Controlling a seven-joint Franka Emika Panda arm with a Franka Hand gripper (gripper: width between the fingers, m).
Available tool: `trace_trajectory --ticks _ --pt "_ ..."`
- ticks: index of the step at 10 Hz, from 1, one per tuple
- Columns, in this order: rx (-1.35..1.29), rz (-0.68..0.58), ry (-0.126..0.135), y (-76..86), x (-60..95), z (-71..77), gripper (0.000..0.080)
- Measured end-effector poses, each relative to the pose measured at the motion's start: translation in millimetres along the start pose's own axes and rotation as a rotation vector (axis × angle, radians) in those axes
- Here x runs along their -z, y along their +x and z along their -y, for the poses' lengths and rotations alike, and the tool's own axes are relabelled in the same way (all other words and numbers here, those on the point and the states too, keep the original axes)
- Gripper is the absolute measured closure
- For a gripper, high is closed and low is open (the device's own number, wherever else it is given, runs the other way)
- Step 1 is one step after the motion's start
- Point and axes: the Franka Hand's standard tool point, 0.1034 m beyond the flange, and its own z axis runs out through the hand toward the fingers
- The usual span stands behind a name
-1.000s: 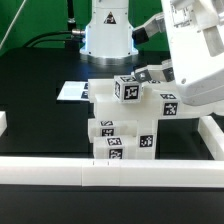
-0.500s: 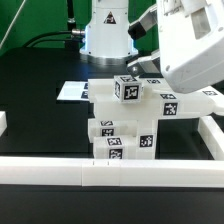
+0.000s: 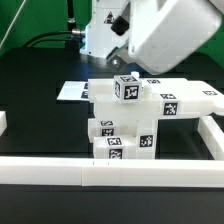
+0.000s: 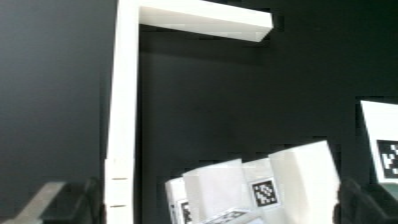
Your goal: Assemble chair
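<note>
The chair parts stand bunched against the front rail: stacked white tagged blocks, a small tagged cube on top, and a longer tagged piece reaching toward the exterior view's right. The arm's white hand hangs above and behind them, and a grey fingertip shows below it there. In the wrist view my gripper is open and empty. Its dark fingers stand wide apart at the picture's edge. White tagged chair parts lie between and beyond them, not touched.
Long white border rails run along the front and the exterior view's right; one rail also shows in the wrist view. The marker board lies flat behind the parts. The robot's base stands at the back.
The arm's hand has moved toward the exterior view's left and now hangs over the chair parts. The parts have not moved.
</note>
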Motion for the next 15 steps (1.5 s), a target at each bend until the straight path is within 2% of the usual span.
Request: trace_trajectory --ticks 1,2,3,6,8,9,12,13,14,15 --pt "0.032 -0.097 0.037 -4.3 0.3 1.9 0.0150" --pt "0.023 -0.199 0.035 -10.6 2.2 -2.5 0.0150" --pt "-0.001 -0.233 0.035 -20.1 -1.5 -3.5 0.0150" --pt "-0.047 -0.355 0.054 -34.4 -11.2 -1.4 0.0150" --pt "-0.053 -0.510 0.051 -40.9 -12.2 -0.7 0.0150" --pt "-0.067 -0.637 0.045 -42.1 -14.0 -1.4 0.0150" --pt "-0.136 -0.794 0.062 -60.7 -30.0 -1.9 0.0150" --pt "-0.153 -0.809 0.067 -68.2 -36.2 -1.3 0.0150" --pt "-0.180 -0.863 0.065 -71.6 -38.7 -2.1 0.0150" --pt "-0.221 -0.931 0.047 -72.3 -40.7 -2.4 0.0150"
